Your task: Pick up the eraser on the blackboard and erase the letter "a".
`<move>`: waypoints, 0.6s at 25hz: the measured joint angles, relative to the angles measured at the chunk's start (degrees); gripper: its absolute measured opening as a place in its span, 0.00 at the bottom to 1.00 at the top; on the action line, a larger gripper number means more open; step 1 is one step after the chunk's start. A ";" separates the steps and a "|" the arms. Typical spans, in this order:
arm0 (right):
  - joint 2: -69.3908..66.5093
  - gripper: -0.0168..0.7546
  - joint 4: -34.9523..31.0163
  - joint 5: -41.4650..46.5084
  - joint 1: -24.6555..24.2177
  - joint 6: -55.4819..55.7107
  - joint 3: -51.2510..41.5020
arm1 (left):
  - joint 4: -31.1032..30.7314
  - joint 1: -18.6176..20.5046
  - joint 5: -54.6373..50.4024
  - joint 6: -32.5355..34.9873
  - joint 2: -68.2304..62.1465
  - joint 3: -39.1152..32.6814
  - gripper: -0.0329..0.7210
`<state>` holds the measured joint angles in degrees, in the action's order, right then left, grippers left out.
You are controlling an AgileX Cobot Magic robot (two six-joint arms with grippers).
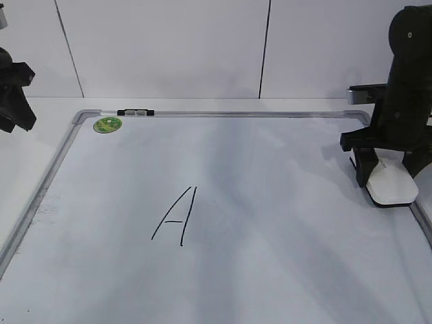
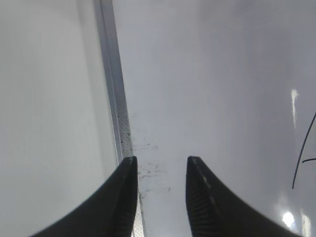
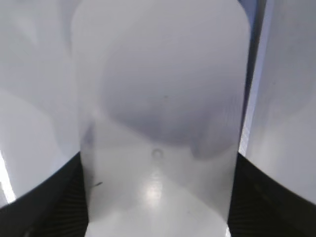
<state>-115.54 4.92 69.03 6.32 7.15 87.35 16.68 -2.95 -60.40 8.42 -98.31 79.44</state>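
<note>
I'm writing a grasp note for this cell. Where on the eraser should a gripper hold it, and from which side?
Across its two long sides, coming from above. The eraser lies flat on the blackboard with its broad top up; the right gripper already straddles it that way.

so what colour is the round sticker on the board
Green, with a paler pattern; the round sticker shows best in the exterior view.

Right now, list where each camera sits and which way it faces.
Exterior: in front, slanting down over the blackboard; both arms show.
Left wrist: above the board's left frame, looking down past the open left gripper.
Right wrist: looking down on the eraser between the right gripper fingers.
Exterior and left wrist share the capital A.
</note>
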 joint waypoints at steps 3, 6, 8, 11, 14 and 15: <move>0.00 0.75 -0.12 0.19 0.00 0.11 0.00 | 0.00 0.00 0.00 0.00 0.00 0.00 0.38; 0.00 0.75 -0.12 0.19 0.00 0.11 0.00 | 0.00 0.00 0.00 0.00 0.00 0.00 0.38; 0.00 0.75 -0.23 0.19 -0.13 0.22 0.00 | 0.00 0.00 0.00 0.00 0.00 0.00 0.38; -0.03 0.75 -0.68 0.19 -0.64 0.22 0.00 | 0.00 0.00 -0.08 0.00 0.00 0.00 0.38; -0.59 0.75 -0.89 0.19 -1.88 0.22 0.00 | 0.00 0.00 -0.08 0.00 0.00 0.00 0.38; -0.69 0.75 -1.01 0.19 -2.14 0.22 0.00 | 0.00 0.00 -0.08 0.00 0.00 0.00 0.38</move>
<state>-116.24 3.91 69.23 4.17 7.37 87.35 16.68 -2.95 -60.48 8.42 -98.31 79.44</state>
